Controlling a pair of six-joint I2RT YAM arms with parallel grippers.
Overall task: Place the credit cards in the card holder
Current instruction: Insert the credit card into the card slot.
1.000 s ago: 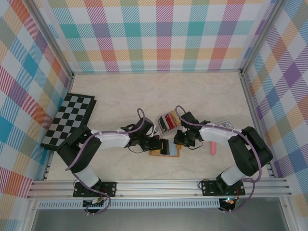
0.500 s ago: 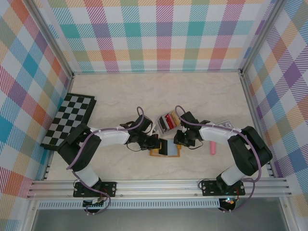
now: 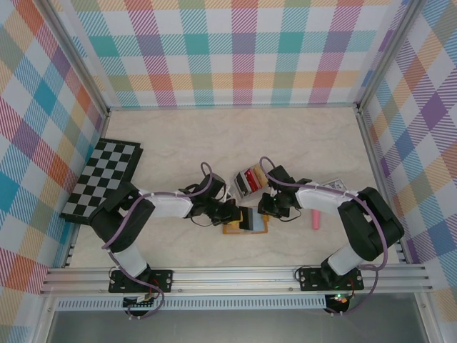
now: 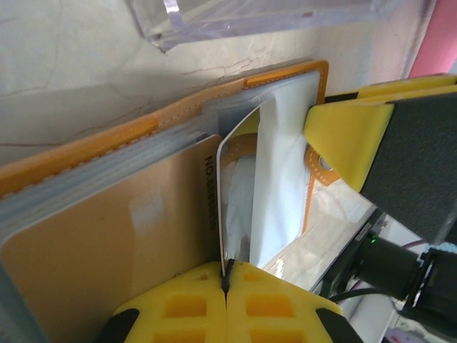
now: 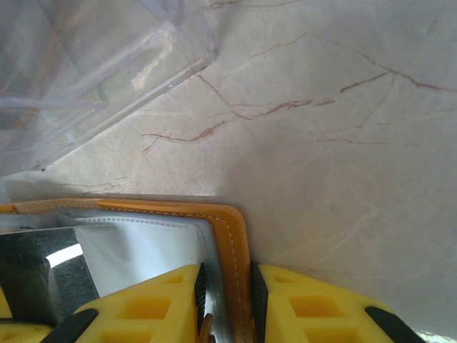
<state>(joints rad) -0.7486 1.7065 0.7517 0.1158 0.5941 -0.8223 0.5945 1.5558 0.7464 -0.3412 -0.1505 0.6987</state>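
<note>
The orange card holder point(image 3: 250, 227) lies open on the table between my two grippers. Its clear inner sleeves point(image 4: 107, 186) show in the left wrist view. My left gripper point(image 4: 227, 280) is shut on the near edge of a thin credit card point(image 4: 239, 186), which stands on edge with its far end inside the holder. From the left, my left gripper point(image 3: 233, 214) reaches the holder. My right gripper point(image 5: 227, 304) is shut on the holder's orange stitched edge point(image 5: 230, 229) and pins it at the right side point(image 3: 265, 209). More credit cards point(image 3: 251, 179) stand in a clear rack just behind.
The clear rack point(image 4: 271, 18) stands right behind the holder. A pink cylinder point(image 3: 315, 219) lies to the right of my right gripper. A chessboard point(image 3: 103, 179) sits at the far left, against the wall. A small flat item point(image 3: 333, 184) lies behind the right arm.
My left gripper has edged slightly right with the card, toward the holder. The right gripper and the holder have stayed put.
</note>
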